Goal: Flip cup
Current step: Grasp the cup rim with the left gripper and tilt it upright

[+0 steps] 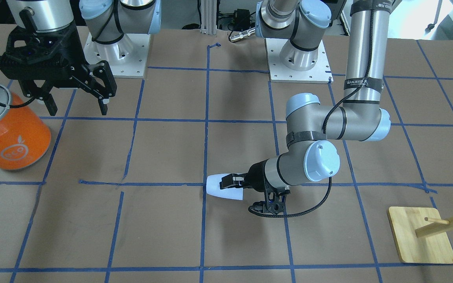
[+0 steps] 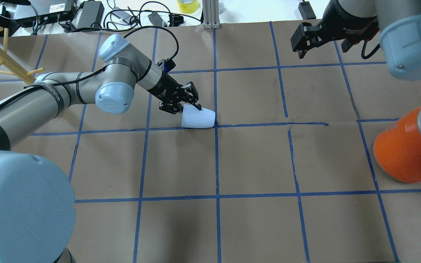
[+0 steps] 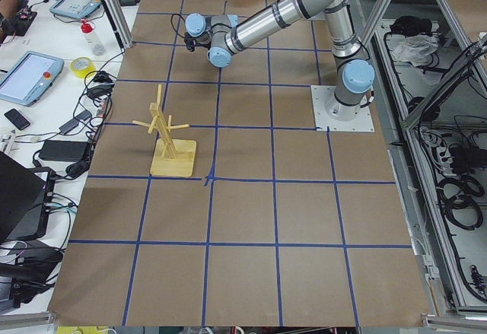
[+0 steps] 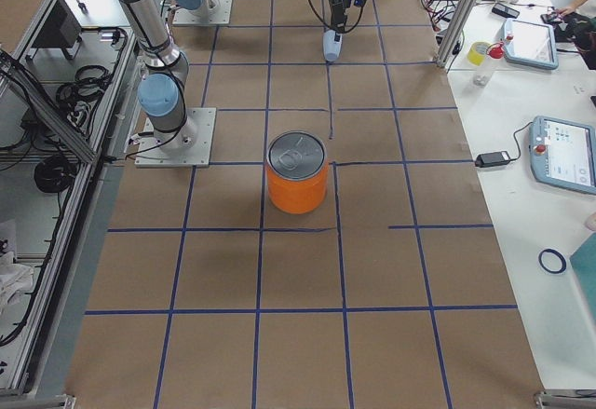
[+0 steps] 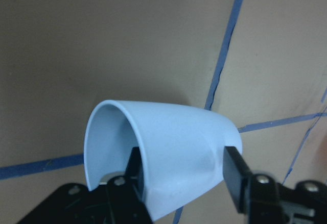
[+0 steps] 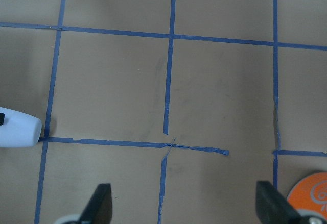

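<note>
The cup (image 1: 220,188) is a small pale blue tumbler that lies on its side at the table's middle, rim toward my left arm. It also shows in the overhead view (image 2: 197,118) and the right wrist view (image 6: 18,131). My left gripper (image 1: 226,182) is closing on the cup's wall at the rim. In the left wrist view one finger (image 5: 134,175) is inside the cup (image 5: 173,142) and the other is outside. I cannot tell whether the cup touches the table. My right gripper (image 1: 78,108) is open and empty, raised near the orange can.
A large orange can (image 1: 12,137) with a silver lid stands at the table's end on my right side, also in the overhead view (image 2: 404,149). A wooden peg stand (image 1: 421,236) stands on my left side, toward the operators' edge. Blue tape lines grid the brown table.
</note>
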Controlling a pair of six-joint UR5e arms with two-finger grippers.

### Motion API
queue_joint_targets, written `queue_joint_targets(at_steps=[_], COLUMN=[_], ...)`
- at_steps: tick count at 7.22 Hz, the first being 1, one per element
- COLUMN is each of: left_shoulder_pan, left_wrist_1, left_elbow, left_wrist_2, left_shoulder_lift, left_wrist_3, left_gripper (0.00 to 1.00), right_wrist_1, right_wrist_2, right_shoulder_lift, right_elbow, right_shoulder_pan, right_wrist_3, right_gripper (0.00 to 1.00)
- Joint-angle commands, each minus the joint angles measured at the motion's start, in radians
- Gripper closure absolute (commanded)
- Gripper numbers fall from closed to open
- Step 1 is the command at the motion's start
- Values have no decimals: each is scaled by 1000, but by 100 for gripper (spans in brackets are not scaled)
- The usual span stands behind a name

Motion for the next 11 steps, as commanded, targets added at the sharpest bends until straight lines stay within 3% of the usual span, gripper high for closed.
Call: queue_joint_targets(at_steps=[1,2,3,6,7,8,9,11], left_shoulder_pan=[1,1,1,0,1,3,18,105], left_wrist_1=[5,12,11,-2,1,12,15,67], left_elbow=[14,57,124,194,235,275,266,205], left_wrist_2=[-8,22,118,295,435,578,672,708], left_shoulder_lift=[-2,3,0,32,40,31,26,6], left_wrist_3=[-4,-26,-71,-133,-85,87,199,238], left_gripper=[100,100,100,100,100,100,100,100], right_wrist_1=[7,89,116,112,113,119,124,121], right_wrist_2=[58,66,79,68,62,31,31,39], right_shoulder_lift=[0,-19,-26,-27,-28,-42,-43,-42], right_elbow=[0,0,-1,-1,-1,0,2,8], right_shoulder_pan=[-10,-8,-11,-11,-10,-8,-10,-10], right_wrist_3=[6,3,-4,-3,2,5,0,-3], right_gripper=[0,0,0,0,0,0,0,0])
